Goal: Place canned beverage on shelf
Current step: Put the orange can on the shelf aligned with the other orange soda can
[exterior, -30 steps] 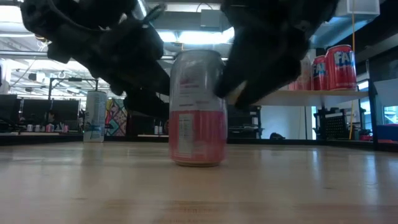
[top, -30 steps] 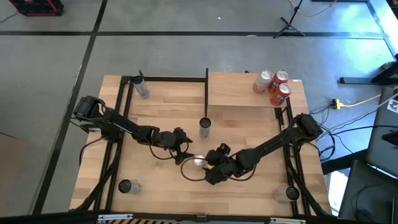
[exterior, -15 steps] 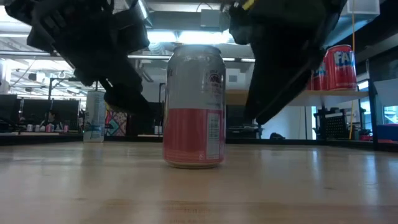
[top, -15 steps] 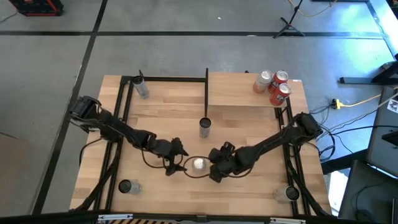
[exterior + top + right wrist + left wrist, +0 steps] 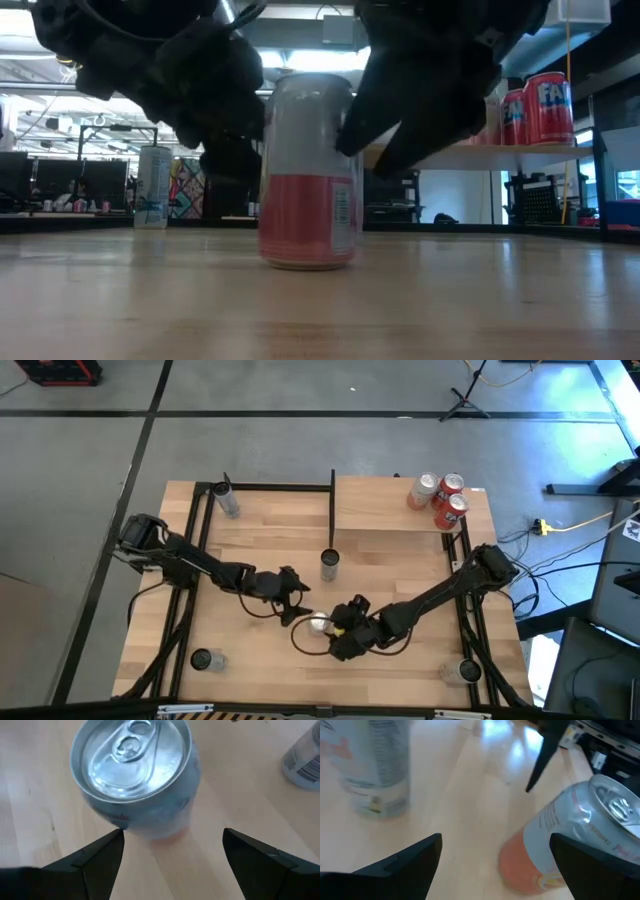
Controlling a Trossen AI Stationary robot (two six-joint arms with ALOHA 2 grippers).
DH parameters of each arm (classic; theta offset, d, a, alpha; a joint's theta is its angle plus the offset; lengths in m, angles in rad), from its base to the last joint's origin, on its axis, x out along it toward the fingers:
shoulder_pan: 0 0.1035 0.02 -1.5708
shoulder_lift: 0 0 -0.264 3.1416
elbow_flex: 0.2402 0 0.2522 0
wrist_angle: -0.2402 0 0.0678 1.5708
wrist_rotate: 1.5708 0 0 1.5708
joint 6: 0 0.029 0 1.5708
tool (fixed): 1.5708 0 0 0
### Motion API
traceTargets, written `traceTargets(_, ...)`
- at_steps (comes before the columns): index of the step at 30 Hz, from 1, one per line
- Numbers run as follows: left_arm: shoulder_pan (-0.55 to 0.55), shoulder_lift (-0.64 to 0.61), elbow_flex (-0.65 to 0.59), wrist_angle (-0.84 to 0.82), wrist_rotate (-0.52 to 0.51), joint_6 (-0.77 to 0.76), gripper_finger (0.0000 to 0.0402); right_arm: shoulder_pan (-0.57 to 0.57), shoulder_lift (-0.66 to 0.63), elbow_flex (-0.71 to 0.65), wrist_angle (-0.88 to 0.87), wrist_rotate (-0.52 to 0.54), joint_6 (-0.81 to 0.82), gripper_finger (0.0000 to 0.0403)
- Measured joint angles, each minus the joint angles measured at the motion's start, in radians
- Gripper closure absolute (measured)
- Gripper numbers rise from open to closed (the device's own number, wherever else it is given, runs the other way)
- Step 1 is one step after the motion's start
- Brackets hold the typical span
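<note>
A silver and pink can (image 5: 320,624) stands upright on its base on the tabletop, near the middle front; it also shows in the low view (image 5: 305,170). My right gripper (image 5: 338,632) is open just near-right of the can, above it, looking down on its top (image 5: 132,770). My left gripper (image 5: 297,592) is open just far-left of the can, which shows beside one of its fingers (image 5: 555,845). The pale shelf (image 5: 380,505) is at the far right and carries two red cans (image 5: 440,498) and a silver and pink one. My right gripper comes at the can slanting down from the near right, fingers apart. One fingertip (image 5: 117,837) stands at the can's upper side wall (image 5: 125,822); I cannot tell whether it touches. My left gripper touches nothing that I can see.
A silver can (image 5: 330,564) stands mid-table, far of the grippers; it also shows in the left wrist view (image 5: 380,765). More cans stand at the far left (image 5: 228,500), near left (image 5: 202,659) and near right (image 5: 465,672). Black posts (image 5: 331,510) edge the shelf.
My left gripper went toward the near edge beside the can, then back toward the far edge. My right gripper drew off and came back close over the can. The can has turned about its upright axis and slid a little across the table, staying upright.
</note>
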Motion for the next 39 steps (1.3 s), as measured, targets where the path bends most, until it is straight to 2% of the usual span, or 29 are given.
traceTargets(5, -0.043, 0.020, -0.001, -0.010, 0.050, -0.031, 0.0029, -0.004, -0.001, 0.000, -0.097, -0.015, -0.003, 0.0075)
traceTargets(10, -0.095, 0.022, -0.001, -0.010, 0.054, -0.051, 0.0029, -0.015, -0.014, -0.001, -0.219, -0.025, -0.002, 0.0075)
traceTargets(13, -0.112, 0.022, -0.001, -0.013, 0.055, -0.052, 0.0029, -0.014, -0.041, -0.001, -0.286, -0.097, 0.002, 0.0075)
traceTargets(16, -0.112, -0.004, -0.002, -0.040, 0.090, -0.051, 0.0029, -0.003, -0.085, -0.001, -0.286, -0.166, 0.002, 0.0075)
traceTargets(18, -0.109, -0.036, -0.002, -0.074, 0.104, -0.051, 0.0029, 0.009, -0.126, 0.004, -0.256, -0.175, -0.001, 0.0075)
traceTargets(22, -0.109, -0.119, -0.002, -0.174, 0.093, -0.044, 0.0029, 0.038, -0.170, 0.014, -0.129, -0.086, -0.036, 0.0075)
traceTargets(26, -0.109, -0.173, -0.002, -0.251, 0.077, -0.044, 0.0029, 0.056, -0.161, 0.013, 0.002, 0.007, -0.081, 0.0075)
traceTargets(34, -0.112, -0.182, -0.002, -0.272, 0.047, -0.050, 0.0029, 0.042, -0.079, 0.012, 0.160, 0.083, -0.104, 0.0075)
traceTargets(39, -0.112, -0.182, -0.002, -0.272, 0.046, -0.052, 0.0029, 0.038, -0.034, 0.011, 0.192, 0.112, -0.108, 0.0075)
